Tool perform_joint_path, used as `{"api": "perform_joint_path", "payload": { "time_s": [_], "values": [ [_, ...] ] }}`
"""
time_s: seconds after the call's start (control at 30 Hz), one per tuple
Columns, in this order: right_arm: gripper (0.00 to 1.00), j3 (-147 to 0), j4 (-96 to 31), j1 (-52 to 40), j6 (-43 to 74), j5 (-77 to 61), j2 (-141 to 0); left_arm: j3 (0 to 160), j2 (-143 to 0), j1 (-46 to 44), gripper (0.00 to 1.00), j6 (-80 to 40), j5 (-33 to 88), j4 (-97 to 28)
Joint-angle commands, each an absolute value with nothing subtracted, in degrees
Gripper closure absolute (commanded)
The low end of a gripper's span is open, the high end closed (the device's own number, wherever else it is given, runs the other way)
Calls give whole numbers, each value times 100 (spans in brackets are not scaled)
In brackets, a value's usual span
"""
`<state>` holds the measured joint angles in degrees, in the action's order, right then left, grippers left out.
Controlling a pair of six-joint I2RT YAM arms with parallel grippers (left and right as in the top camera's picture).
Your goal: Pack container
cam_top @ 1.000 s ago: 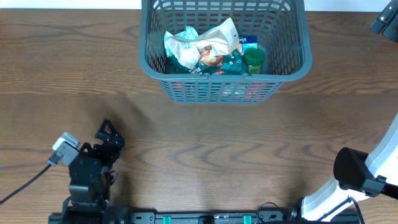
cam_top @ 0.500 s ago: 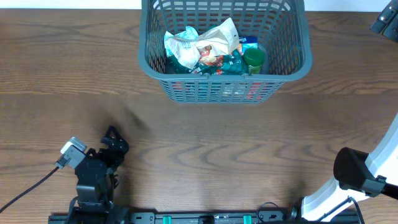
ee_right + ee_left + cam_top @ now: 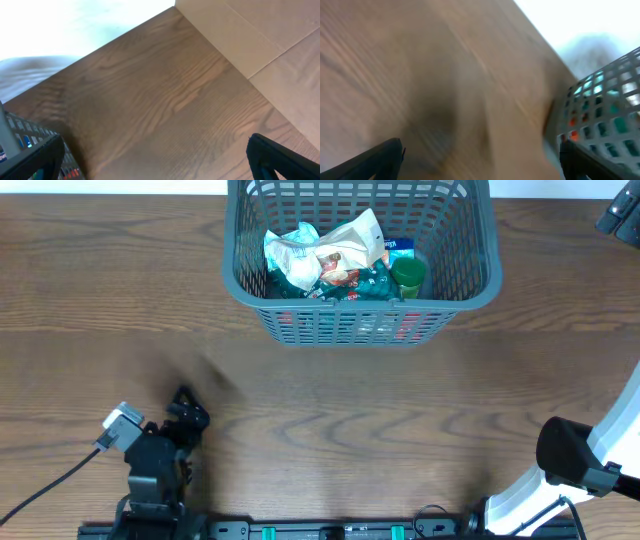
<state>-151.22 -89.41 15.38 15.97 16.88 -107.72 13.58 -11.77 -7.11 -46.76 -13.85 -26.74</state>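
Note:
The container (image 3: 470, 295), a large dark grey lattice basket, stands at the back middle of the table. It holds several snack packets (image 3: 325, 252) and a green-lidded item (image 3: 407, 275). Its slotted wall also shows blurred in the left wrist view (image 3: 605, 105) and at the left edge of the right wrist view (image 3: 20, 140). My left gripper (image 3: 185, 412) is open and empty, low at the front left over bare wood (image 3: 480, 160). My right gripper (image 3: 160, 160) is open and empty over bare table; only the right arm's body (image 3: 575, 460) shows overhead.
A wooden table (image 3: 330, 420) spans the scene. A pale board or wall (image 3: 270, 35) borders the table at the right in the right wrist view. The left arm's cable (image 3: 50, 475) trails off to the front left.
My left arm has drawn back toward the front edge and shifted slightly right. The basket, its contents and the right arm have not moved.

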Motion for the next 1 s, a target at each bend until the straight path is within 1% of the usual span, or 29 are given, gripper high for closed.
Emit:
{"api": "perform_joint_path", "payload": {
  "time_s": [0.0,0.5,0.97],
  "values": [
    [1,-15115,-8962,1568,1671,1710,-10790,1232,-989,-692,1,-4751,-1387,-2663],
    [1,-15115,-8962,1568,1669,1710,-10790,847,-370,-692,2,-4751,-1385,-2644],
    [1,-15115,-8962,1568,1671,1710,-10790,757,-303,-692,1,-4748,-1391,-2641]
  ]
}}
